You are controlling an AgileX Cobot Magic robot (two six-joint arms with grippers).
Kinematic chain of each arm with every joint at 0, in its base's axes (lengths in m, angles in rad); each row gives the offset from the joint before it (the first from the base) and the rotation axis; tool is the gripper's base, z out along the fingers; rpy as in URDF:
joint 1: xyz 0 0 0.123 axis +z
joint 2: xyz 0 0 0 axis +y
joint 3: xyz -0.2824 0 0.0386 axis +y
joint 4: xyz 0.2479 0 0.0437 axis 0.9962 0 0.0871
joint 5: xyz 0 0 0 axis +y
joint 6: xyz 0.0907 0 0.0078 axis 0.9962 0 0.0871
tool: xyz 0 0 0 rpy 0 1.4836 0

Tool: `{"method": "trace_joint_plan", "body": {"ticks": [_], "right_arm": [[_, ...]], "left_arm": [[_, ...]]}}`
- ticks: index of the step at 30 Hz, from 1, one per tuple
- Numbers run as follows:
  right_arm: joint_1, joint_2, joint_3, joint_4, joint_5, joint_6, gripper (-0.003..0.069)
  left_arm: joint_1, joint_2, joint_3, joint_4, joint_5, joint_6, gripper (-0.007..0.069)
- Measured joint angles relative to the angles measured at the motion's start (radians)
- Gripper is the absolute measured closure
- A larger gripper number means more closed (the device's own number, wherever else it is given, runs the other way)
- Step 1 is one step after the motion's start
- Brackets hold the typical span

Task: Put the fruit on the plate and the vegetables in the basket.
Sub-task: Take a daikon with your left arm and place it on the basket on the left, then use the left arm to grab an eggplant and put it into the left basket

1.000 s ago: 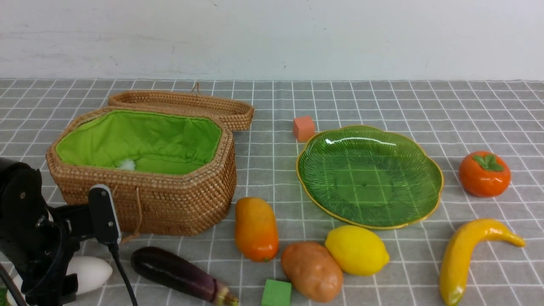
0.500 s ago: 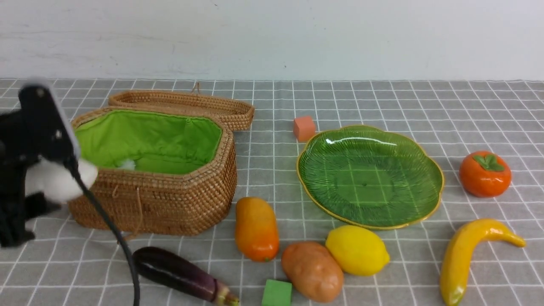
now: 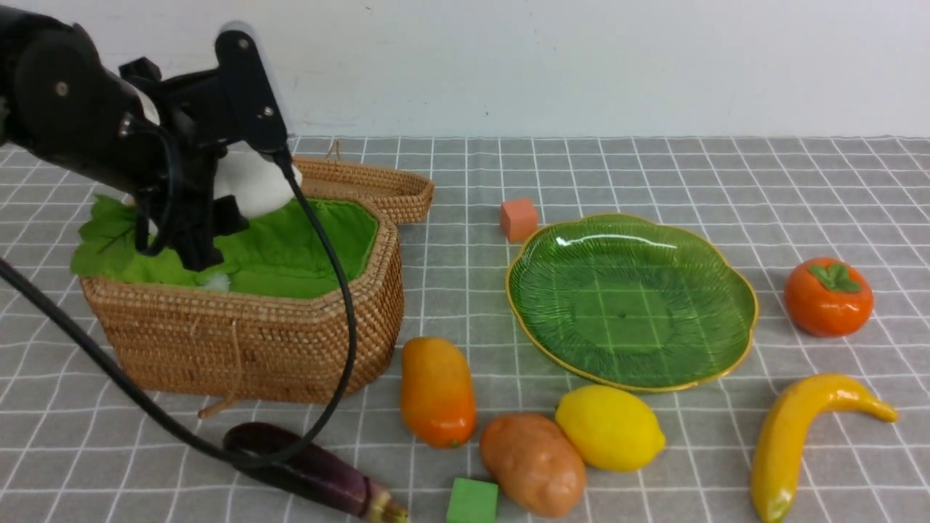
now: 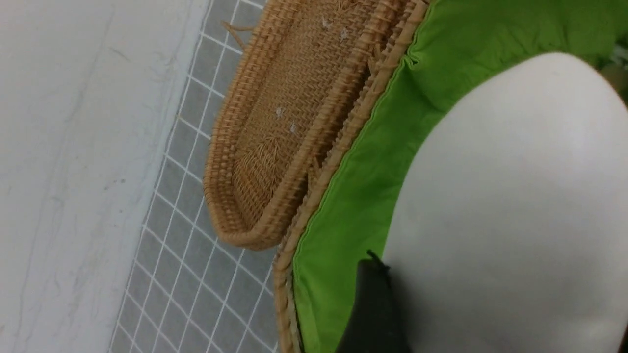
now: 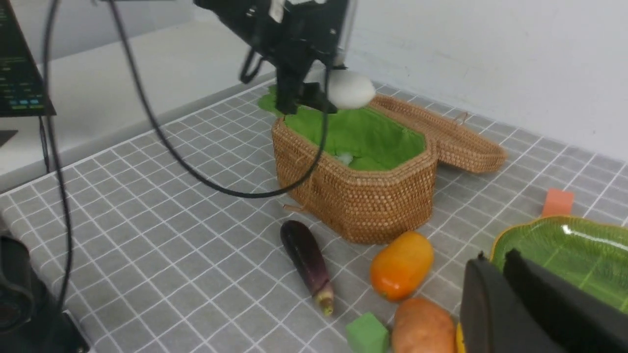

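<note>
My left gripper (image 3: 231, 181) is shut on the white radish (image 3: 251, 187) (image 4: 515, 196) and holds it in the air over the open basket (image 3: 254, 341); green leaves trail from the radish past the basket's left rim. On the cloth lie the eggplant (image 3: 312, 472), potato (image 3: 534, 465), mango (image 3: 437, 391), lemon (image 3: 609, 427), banana (image 3: 799, 428) and persimmon (image 3: 828, 298). The green plate (image 3: 632, 301) holds nothing. My right gripper (image 5: 495, 260) is shut and empty, held high in front of the potato (image 5: 423, 326) and plate; the front view does not show it.
The basket's wicker lid (image 3: 349, 181) lies open behind it. An orange cube (image 3: 519, 219) sits behind the plate and a green cube (image 3: 472, 501) in front of the potato. The left arm's black cable hangs down across the eggplant. A white wall closes off the back.
The left arm has risen from the table's front left, lifting the radish off the cloth and carrying it back and right over the basket. The right gripper has risen a little; nothing else moved.
</note>
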Motion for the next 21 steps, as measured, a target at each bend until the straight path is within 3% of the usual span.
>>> {"method": "trace_joint_plan", "body": {"ticks": [5,8,10,12,14,19,21], "right_arm": [[0.000,0.000,0.000,0.000,0.033,0.015,0.0598],[0.000,0.000,-0.002,-0.003,0.036,0.018,0.0594],[0.000,0.000,-0.010,-0.016,0.043,0.018,0.0592],[0.000,0.000,-0.023,-0.040,0.061,0.018,0.0589],[0.000,0.000,-0.040,-0.062,0.095,0.018,0.0586],[0.000,0.000,-0.057,-0.080,0.187,0.018,0.0585],[0.000,0.000,-0.058,-0.080,0.245,0.018,0.0583]], "left_arm": [[0.000,0.019,-0.003,0.000,-0.057,-0.007,-0.0024],[0.000,0.003,-0.004,-0.066,-0.010,-0.070,-0.0033],[-0.002,-0.014,-0.004,-0.131,0.050,-0.154,0.0003],[-0.022,-0.045,-0.004,-0.173,0.127,-0.247,0.0091],[-0.074,-0.083,-0.004,-0.173,0.221,-0.300,0.0228],[-0.280,-0.131,-0.004,-0.152,0.489,-0.212,0.0587],[-0.378,-0.121,0.010,-0.152,0.590,-0.180,0.0638]]}}
